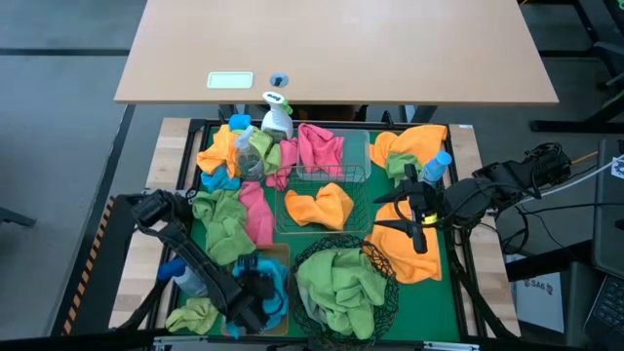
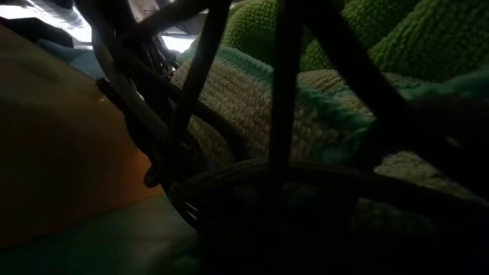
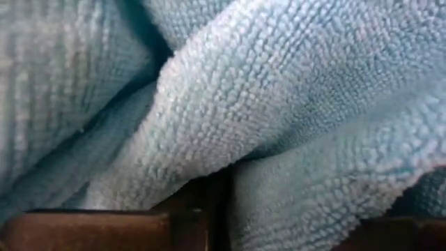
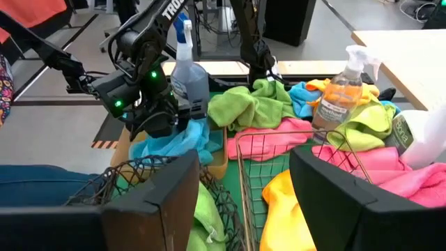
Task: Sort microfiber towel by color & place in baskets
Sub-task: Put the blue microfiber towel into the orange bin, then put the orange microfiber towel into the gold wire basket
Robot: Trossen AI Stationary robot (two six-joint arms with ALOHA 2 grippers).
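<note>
While left gripper (image 1: 255,291) presses blue towel (image 4: 174,143) in tan bin (image 1: 283,255), finger state unclear; right gripper (image 1: 417,216) fingers part open.

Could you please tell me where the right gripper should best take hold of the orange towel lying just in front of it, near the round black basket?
Probably from straight above, pinching a raised fold near the middle of the orange towel. It lies crumpled and loose on the green mat, so a ridge gives the open right gripper something to close on. Keep off the edge against the round black basket.
</note>
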